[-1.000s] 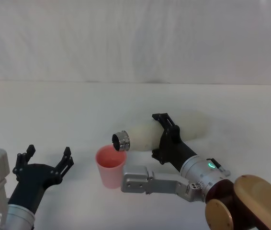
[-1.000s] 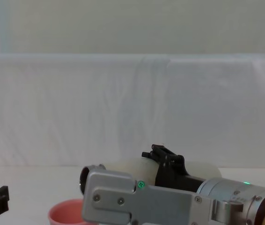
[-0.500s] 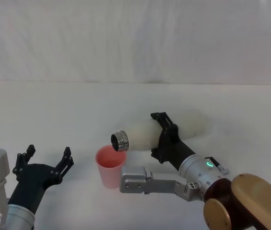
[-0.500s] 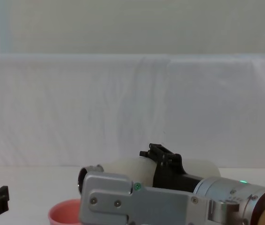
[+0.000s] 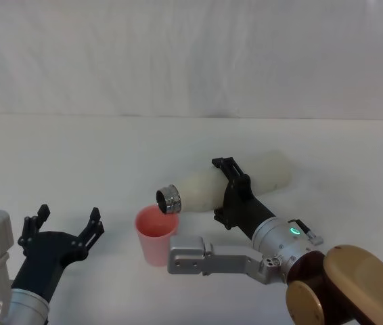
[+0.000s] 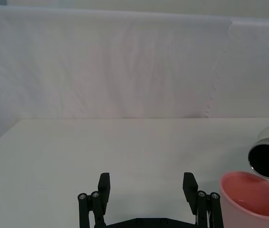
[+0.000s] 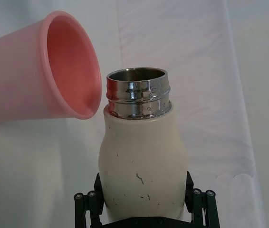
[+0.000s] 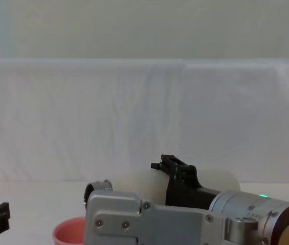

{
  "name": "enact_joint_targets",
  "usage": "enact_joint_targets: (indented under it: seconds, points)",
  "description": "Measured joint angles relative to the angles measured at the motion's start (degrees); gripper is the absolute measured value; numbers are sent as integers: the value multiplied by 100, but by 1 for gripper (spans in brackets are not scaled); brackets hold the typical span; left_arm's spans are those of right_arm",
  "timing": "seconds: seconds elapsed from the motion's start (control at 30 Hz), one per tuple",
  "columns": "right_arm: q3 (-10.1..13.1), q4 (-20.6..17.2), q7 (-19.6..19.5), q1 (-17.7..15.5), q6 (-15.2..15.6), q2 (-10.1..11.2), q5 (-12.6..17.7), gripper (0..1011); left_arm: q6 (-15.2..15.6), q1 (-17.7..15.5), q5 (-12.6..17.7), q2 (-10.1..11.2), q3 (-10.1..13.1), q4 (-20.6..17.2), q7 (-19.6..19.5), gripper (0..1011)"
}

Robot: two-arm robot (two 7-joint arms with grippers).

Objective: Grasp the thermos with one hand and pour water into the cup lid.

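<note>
In the head view, our right gripper (image 5: 235,196) is clamped round the waist of the thermos (image 5: 208,189), which lies tipped almost flat with its steel neck (image 5: 169,198) low and directly above the far rim of the cup lid. The cup lid stands upright on the white table (image 5: 76,156), near our left gripper (image 5: 63,230), which rests spread open and empty well to the left. To pour well, we judge that the mouth must stay over the cup lid's opening rather than its edge, so any further tilt should pivot about the neck, not swing it outward.

In the left wrist view, the left gripper (image 6: 146,194) has its fingers (image 6: 104,183) wide apart with nothing between them. The dark mouth of the neck (image 6: 267,160) hangs just above and behind the pink rim of the cup (image 6: 251,197) lid. We cannot tell whether water is running.

In the right wrist view, the thermos (image 7: 141,164) sits snug between our right gripper's jaws, with the open steel neck (image 7: 138,92) just beside the cup lid's lip (image 7: 72,66). The two look near but apart; we should keep that gap, since a nudge could tip so light a cup lid.

In the chest view, the thermos (image 8: 139,181) lies close to level behind the right arm, with the right gripper (image 8: 177,176) closed about it and the cup lid's rim (image 8: 68,235) below the neck. A slow, small increase in tilt seems wisest, so that the stream falls short and steady.
</note>
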Motion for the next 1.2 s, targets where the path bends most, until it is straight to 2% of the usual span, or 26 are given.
enact_joint_targets:
  seconds: [1.2]
  points:
    - [-97, -1, 47, 63, 114, 11, -269, 962, 0, 0, 0, 0, 0, 0, 0, 1001]
